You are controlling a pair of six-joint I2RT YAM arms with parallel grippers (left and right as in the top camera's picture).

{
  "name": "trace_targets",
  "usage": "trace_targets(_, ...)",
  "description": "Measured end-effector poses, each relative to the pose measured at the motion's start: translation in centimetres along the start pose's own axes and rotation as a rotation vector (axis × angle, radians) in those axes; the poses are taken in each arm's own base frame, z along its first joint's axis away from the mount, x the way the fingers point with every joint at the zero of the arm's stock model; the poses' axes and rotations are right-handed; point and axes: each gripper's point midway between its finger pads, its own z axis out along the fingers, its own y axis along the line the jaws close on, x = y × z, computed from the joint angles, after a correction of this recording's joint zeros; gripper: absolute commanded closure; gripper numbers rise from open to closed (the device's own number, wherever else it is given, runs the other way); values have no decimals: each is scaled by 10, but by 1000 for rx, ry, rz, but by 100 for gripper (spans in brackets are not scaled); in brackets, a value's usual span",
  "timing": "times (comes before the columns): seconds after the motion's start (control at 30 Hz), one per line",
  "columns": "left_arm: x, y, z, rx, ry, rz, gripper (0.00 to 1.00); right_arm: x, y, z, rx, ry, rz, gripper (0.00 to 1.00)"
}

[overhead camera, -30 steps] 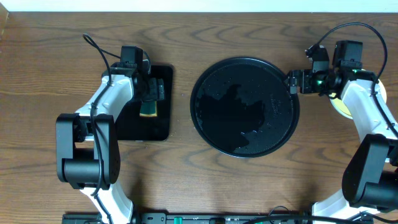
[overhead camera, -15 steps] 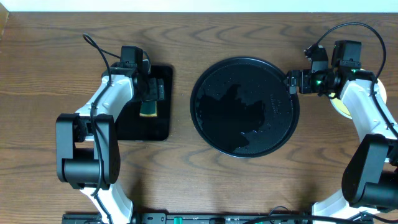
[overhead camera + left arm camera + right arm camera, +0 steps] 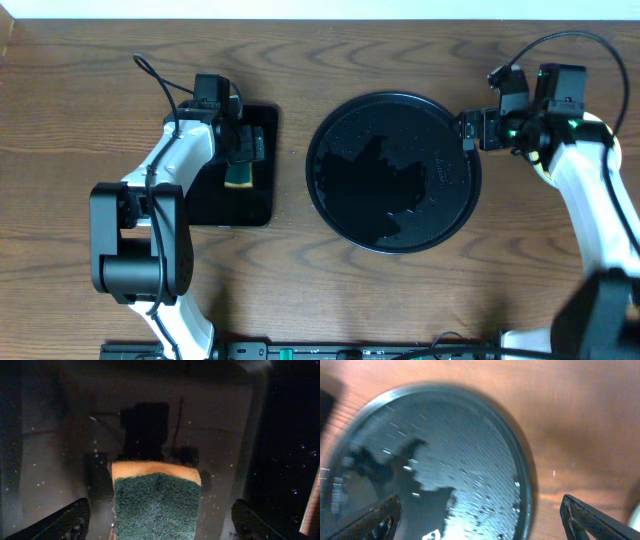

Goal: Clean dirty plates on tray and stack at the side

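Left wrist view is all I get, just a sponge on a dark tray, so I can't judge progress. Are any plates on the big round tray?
Observer: None. The round tray holds no plates, only a wet sheen.
Operator: Where is the other arm?
Observer: The right gripper sits at the round tray's right rim, jaws open, holding nothing.
Operator: And the plates?
Observer: The edge of a pale plate shows on the table to the right of the round tray. It is mostly hidden under the right arm, so I can't tell how many are stacked.
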Motion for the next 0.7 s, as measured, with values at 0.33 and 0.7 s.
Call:
trace_targets(0.33,0,0,0,0,0,0,10,-59,92,-155,-16,-421,-240,1)
trace_targets(0.7,0,0,0,0,0,0,10,-24,153,-268,-30,-809,-431,1)
